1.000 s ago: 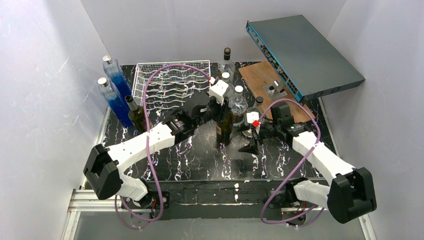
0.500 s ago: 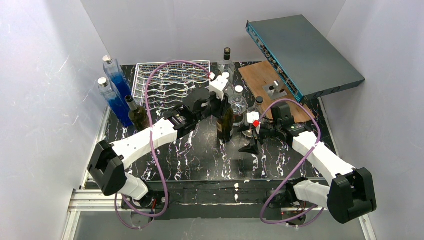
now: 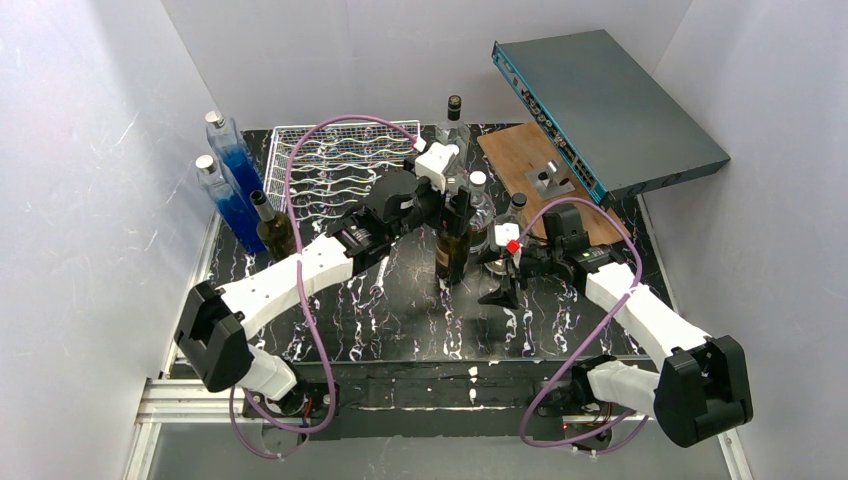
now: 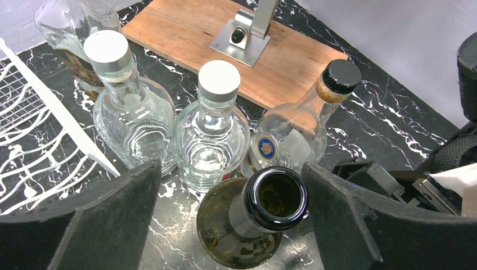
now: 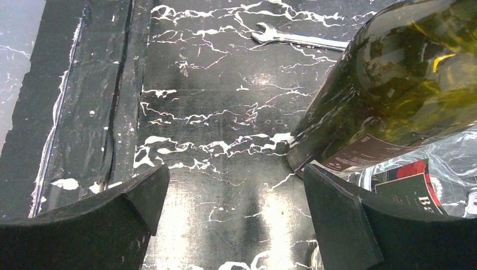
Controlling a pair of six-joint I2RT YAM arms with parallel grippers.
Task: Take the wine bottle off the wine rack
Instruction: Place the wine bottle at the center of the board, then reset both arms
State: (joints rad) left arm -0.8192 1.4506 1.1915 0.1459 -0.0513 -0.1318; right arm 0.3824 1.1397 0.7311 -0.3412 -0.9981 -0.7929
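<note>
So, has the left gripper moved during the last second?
Yes. In the top view the left gripper moved toward the far side, nearer the wine rack's far right corner.

A black, white-veined table (image 3: 400,320) is enclosed by plain white walls (image 3: 90,120) (evenly lit); a grey metal case (image 3: 610,105) is propped well beyond the right gripper (image 5: 234,174).

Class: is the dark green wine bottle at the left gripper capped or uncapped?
Uncapped. The left wrist view looks into the open mouth of the wine bottle; the clear bottles behind it wear caps.
</note>
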